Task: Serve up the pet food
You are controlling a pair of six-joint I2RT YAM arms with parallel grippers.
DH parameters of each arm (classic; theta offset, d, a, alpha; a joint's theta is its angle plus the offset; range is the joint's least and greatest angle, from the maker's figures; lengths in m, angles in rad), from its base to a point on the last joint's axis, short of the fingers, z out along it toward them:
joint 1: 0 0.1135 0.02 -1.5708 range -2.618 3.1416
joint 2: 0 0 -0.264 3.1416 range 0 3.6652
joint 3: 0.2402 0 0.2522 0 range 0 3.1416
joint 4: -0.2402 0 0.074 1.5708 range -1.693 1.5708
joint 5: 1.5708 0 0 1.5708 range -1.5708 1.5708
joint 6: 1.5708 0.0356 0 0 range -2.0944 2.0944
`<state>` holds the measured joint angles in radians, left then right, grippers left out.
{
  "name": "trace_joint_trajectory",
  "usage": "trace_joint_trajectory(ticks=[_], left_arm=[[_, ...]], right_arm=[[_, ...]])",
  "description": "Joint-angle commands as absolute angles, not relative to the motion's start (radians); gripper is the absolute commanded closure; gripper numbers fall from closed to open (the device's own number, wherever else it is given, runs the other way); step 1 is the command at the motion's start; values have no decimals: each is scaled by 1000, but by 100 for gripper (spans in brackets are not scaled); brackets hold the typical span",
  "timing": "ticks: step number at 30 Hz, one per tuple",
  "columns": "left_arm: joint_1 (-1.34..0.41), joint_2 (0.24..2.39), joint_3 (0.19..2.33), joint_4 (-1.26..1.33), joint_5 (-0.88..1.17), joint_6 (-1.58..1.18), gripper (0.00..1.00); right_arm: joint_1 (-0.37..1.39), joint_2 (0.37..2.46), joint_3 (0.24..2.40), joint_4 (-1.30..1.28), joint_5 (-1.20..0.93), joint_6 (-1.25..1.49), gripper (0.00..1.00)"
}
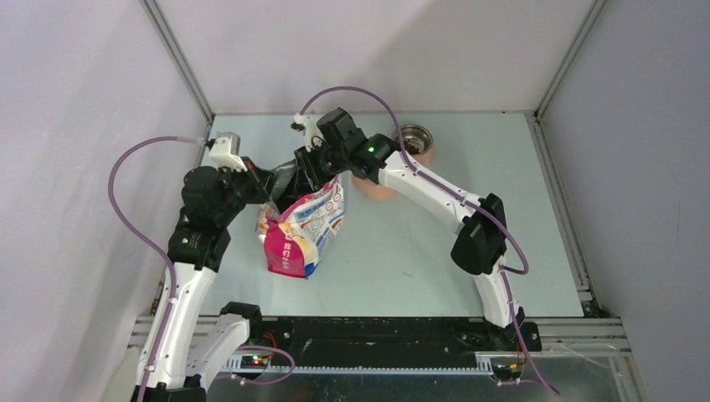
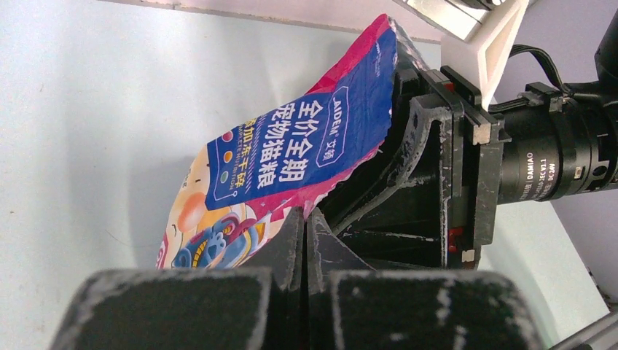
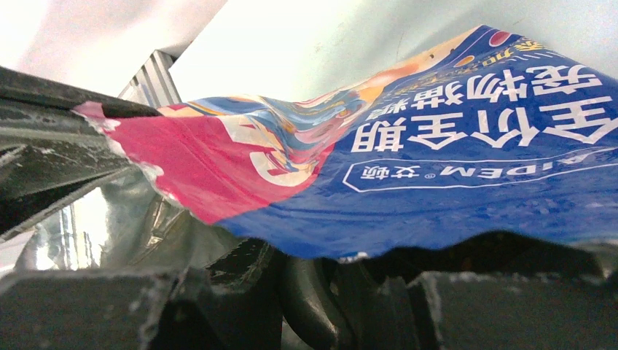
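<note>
The left gripper (image 2: pixel 305 230) has its jaws pressed together on one lip of the printed bag (image 1: pixel 301 228), while the right gripper (image 1: pixel 310 172) has its jaws clamped on the handle of a black scoop at the bag's mouth. The torn top stands parted, and silver lining (image 3: pixel 146 219) shows just inside the mouth. The bag hangs tilted from the left arm, its base low over the worktop (image 1: pixel 402 251). Some pet food shows in the top view, and by all appearances more is inside the bag. A metal bowl (image 1: pixel 412 136) sits well apart from the bag, beyond the right arm, and brown kibble can be seen in it. The task looks to be under way: the bag is open and held, but the serving itself is not yet done.
</note>
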<state>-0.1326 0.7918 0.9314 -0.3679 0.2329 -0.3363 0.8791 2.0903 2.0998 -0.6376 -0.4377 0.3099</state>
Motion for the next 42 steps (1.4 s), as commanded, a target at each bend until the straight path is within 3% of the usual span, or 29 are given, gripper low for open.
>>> trace_joint_trajectory(ticks=[1,9,17,25,42], left_arm=[[-127,785,932,-363,270,-318,100],[-129,824,1009,-435,271,-210,100],[-129,895,1155,-629,260,75,100],[-129,923,1187,-760,364,281,100],[-129,929,1221,-764,332,296,100]], right_arm=[[912,1976,2114,-571,-622,489,100],[865,1991,2140,-550,-649,616,100],[752,2000,2172,-484,-676,724,100],[706,2001,2189,-444,-678,806,100],[582,1876,2025,-389,-692,864,100]])
